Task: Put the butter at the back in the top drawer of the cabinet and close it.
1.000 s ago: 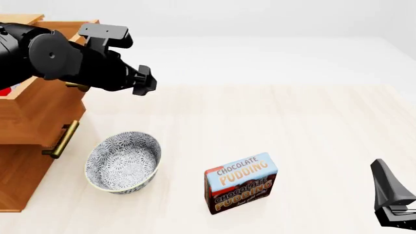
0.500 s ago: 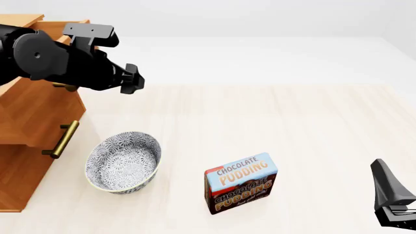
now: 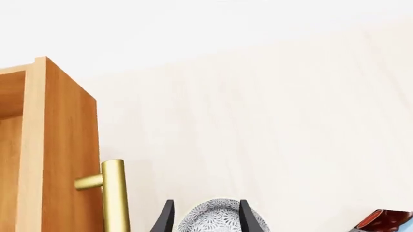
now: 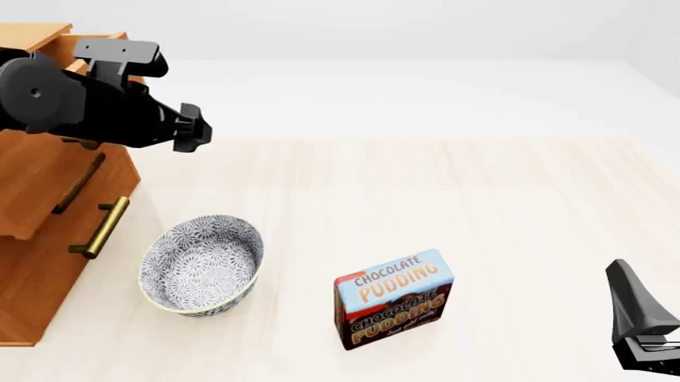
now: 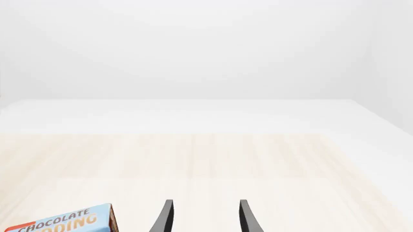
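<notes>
Wooden drawer (image 4: 43,187) is sliding stiffly, we judge; we are pushing its flat front, left gripper (image 3: 203,217) fingers apart, empty.

- My left arm (image 4: 80,99) is raised at the far left, its gripper (image 3: 203,217) parted and empty.
- My right gripper (image 5: 203,217) sits low at the near right, also parted and empty.
</notes>
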Tool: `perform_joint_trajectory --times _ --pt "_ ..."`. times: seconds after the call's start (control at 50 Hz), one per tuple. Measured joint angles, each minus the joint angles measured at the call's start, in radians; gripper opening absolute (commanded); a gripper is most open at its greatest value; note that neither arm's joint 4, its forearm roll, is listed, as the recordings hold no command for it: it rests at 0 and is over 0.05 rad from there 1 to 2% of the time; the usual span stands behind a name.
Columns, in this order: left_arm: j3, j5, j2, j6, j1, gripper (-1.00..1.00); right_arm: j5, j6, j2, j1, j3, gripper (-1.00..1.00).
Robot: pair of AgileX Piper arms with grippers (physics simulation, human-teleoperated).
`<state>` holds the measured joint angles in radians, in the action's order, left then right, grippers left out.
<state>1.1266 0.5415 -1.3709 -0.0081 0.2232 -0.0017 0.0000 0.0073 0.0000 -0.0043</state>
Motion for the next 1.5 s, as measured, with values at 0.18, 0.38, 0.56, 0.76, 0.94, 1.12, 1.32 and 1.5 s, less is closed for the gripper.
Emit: perform_joint_trajectory --times 0.18,0.38,0.56,0.76,0.94,1.12,1.32,1.5 --pt "-0.005 -0.007 0.000 -0.005 -0.027 1.00 0.000 0.000 0.000 0.000 0.000 1.00" --pt "-0.005 -0.012 -0.002 -0.015 -0.057 1.00 0.000 0.000 0.000 0.000 0.000 1.00" --pt "-0.006 -0.023 -0.004 -0.019 -0.087 1.00 0.000 0.000 0.000 0.000 0.000 1.00" --pt "-0.009 -0.041 -0.006 -0.020 -0.121 1.00 0.000 0.000 0.000 0.000 0.000 1.00" --pt "-0.018 -0.061 -0.005 -0.015 -0.148 1.00 0.000 0.000 0.000 0.000 0.000 1.00" --pt "-0.026 -0.076 -0.004 -0.008 -0.168 1.00 0.000 0.000 0.000 0.000 0.000 1.00" --pt "-0.032 -0.086 -0.005 -0.004 -0.186 1.00 0.000 0.000 0.000 0.000 0.000 1.00" --pt "-0.035 -0.094 -0.005 -0.004 -0.197 1.00 0.000 0.000 0.000 0.000 0.000 1.00"
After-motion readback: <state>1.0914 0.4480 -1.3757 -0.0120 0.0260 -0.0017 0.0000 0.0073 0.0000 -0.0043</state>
